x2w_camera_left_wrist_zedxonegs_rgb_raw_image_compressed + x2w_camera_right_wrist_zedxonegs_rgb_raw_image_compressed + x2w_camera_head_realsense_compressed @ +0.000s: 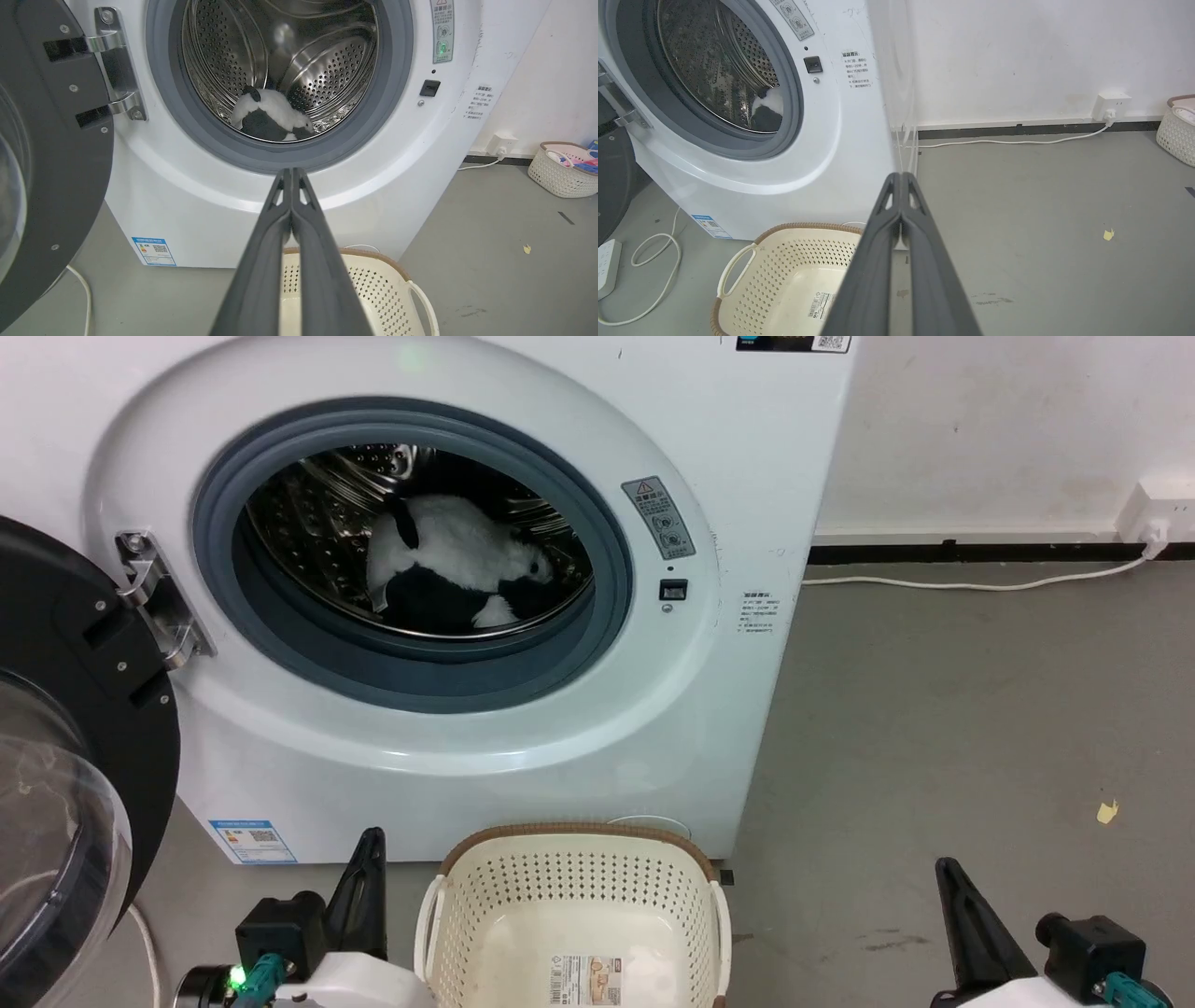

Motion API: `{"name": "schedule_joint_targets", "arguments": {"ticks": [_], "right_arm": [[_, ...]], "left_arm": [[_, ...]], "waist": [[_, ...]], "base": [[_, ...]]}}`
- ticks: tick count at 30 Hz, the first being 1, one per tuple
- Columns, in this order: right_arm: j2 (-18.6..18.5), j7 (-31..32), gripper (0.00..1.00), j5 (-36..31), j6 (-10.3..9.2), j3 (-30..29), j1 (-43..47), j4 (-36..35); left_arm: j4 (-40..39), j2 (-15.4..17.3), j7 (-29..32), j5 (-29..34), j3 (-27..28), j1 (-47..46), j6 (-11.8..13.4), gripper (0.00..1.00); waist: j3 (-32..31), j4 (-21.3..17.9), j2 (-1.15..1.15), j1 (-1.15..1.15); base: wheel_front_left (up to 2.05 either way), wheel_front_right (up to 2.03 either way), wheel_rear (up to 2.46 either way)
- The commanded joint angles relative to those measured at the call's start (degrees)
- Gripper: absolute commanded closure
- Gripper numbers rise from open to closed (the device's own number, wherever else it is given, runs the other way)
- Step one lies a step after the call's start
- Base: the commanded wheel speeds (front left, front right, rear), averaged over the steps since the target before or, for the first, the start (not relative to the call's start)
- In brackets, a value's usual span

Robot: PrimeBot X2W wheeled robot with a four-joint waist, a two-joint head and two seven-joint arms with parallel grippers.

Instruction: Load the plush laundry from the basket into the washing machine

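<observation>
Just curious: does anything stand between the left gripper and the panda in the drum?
Nothing visible does. The door hangs open to the side, and the panda lies in the drum past the shut left gripper.

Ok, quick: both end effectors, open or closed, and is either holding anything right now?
Left end effector: closed, holding nothing.
Right end effector: closed, holding nothing.

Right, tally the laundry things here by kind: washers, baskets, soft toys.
White front-loading washing machine: 1
Perforated plastic baskets: 2 (cream oval basket, white basket)
Fluffy white-and-black panda soft toy: 1
Total: 4
</observation>
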Motion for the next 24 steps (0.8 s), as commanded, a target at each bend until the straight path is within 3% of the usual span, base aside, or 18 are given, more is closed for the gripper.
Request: {"name": "schedule_joint_targets", "arguments": {"ticks": [1,24], "right_arm": [[0.03,0.4,1.0,-0.49,-0.01,0.12,-0.71,-0.57],[0.06,2.46,1.0,-2.53,-0.02,0.28,-1.49,-2.3]], "left_arm": [[-0.59,-0.11,0.31,0.65,0.37,-0.01,-0.55,1.0],[-2.36,-1.35,2.67,3.82,2.16,-0.01,-1.28,1.0]], "waist": [[0.01,-0.09,0.0,0.0],[0.06,-1.19,0.0,0.0]], "base": [[0.0,0.0,0.0],[0.0,0.0,0.0]]}}
